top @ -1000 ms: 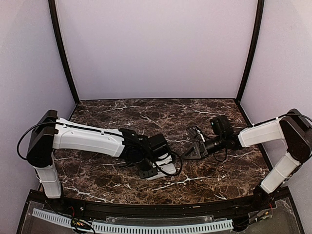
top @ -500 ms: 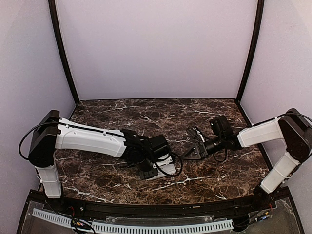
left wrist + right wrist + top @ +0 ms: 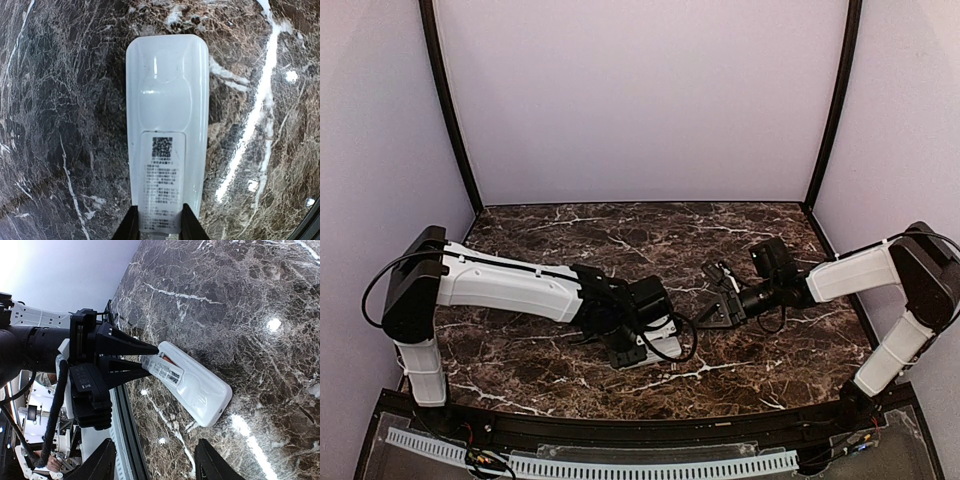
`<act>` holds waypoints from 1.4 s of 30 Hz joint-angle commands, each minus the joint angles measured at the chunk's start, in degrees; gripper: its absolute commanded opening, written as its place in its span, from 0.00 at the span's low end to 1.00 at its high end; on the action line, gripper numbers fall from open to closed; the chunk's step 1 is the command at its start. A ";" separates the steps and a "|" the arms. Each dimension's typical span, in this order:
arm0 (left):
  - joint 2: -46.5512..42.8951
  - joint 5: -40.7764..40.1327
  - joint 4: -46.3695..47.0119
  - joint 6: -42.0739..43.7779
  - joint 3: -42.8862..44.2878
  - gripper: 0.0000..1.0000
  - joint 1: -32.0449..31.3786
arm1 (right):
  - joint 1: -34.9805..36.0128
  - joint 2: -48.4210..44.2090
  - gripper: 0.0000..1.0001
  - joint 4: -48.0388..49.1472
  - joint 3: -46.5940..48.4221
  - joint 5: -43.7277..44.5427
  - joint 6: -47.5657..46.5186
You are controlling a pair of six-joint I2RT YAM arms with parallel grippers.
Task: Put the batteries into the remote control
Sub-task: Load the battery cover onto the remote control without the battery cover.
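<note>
The remote control (image 3: 167, 100) lies back-up on the desk (image 3: 60, 100), its long axis running up the left wrist frame. The left tool (image 3: 160, 222) pinches its detached, labelled battery cover. The right tool (image 3: 156, 447), spread, hovers farther off.

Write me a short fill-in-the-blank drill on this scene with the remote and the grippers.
1. The remote control lies on the marble table with its ____ facing up, so the open battery bay shows.
2. Its detached, labelled battery cover sits between the fingers of the ____ gripper.
3. The right gripper hangs ____ and holds nothing.

Missing words: back; left; open.
</note>
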 commanded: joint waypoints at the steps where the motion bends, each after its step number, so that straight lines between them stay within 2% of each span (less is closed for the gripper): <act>1: 0.95 0.52 -1.01 -0.02 1.76 0.14 0.46 | -0.41 0.65 0.53 1.61 -0.07 -0.88 -0.12; 5: 1.58 0.24 -1.70 0.06 1.85 0.15 0.68 | -0.37 0.78 0.53 1.63 0.02 -1.12 -0.12; 23: 1.02 1.19 -3.08 1.47 2.27 0.33 0.71 | -0.42 0.96 0.53 1.30 0.63 -1.31 -0.31; 30: 0.54 0.80 -3.76 1.93 2.96 0.37 0.71 | -0.36 0.89 0.53 1.22 0.59 -1.24 -0.34; 37: -5.89 2.89 -1.82 1.36 2.15 0.47 1.65 | -0.38 -0.54 0.52 0.65 0.76 -0.08 -0.67; 42: -13.12 6.22 2.74 -1.15 -3.28 0.54 4.90 | -0.30 -2.47 0.51 0.47 0.98 0.60 -0.83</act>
